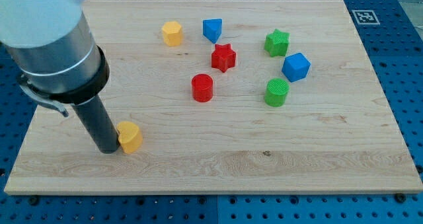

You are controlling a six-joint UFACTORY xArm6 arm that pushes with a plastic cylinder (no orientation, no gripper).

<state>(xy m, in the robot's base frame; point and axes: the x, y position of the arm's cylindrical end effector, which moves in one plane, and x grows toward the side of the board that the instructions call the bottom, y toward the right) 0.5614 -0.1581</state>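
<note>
Rod end: my tip (108, 149) rests on the board (317, 164) near its bottom-left corner, touching a yellow block (130, 137) on that block's left; there is no claw. Remaining blocks spread over the board's upper half, some close together.

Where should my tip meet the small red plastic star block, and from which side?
Meet the red plastic star block on its view's-left face, probably in a notch between points so it will not slip. That side is open; my tip now sits against the yellow block.
</note>
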